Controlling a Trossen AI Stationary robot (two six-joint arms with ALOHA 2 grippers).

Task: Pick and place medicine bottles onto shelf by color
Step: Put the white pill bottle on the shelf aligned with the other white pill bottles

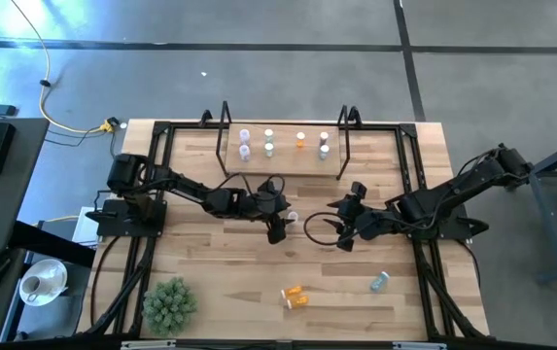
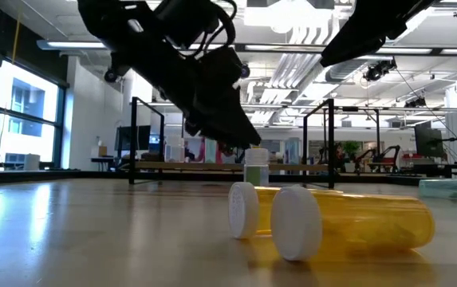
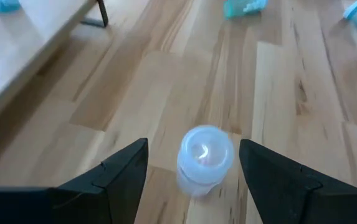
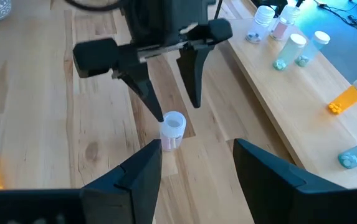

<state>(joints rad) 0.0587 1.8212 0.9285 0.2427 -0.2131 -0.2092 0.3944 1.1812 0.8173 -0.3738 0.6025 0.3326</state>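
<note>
Left hand (image 3: 194, 177), fingers wide open, straddles the upright whitish bottle (image 3: 204, 158) without gripping it.

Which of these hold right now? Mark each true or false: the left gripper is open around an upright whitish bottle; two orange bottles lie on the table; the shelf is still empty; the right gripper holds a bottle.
1. The left gripper is open, with an upright whitish bottle between its fingers: true.
2. Two orange bottles lie on their sides on the table: true.
3. The shelf is empty: false; several bottles already stand on it.
4. The right gripper holds a bottle: false; it is open and holds nothing.
</note>
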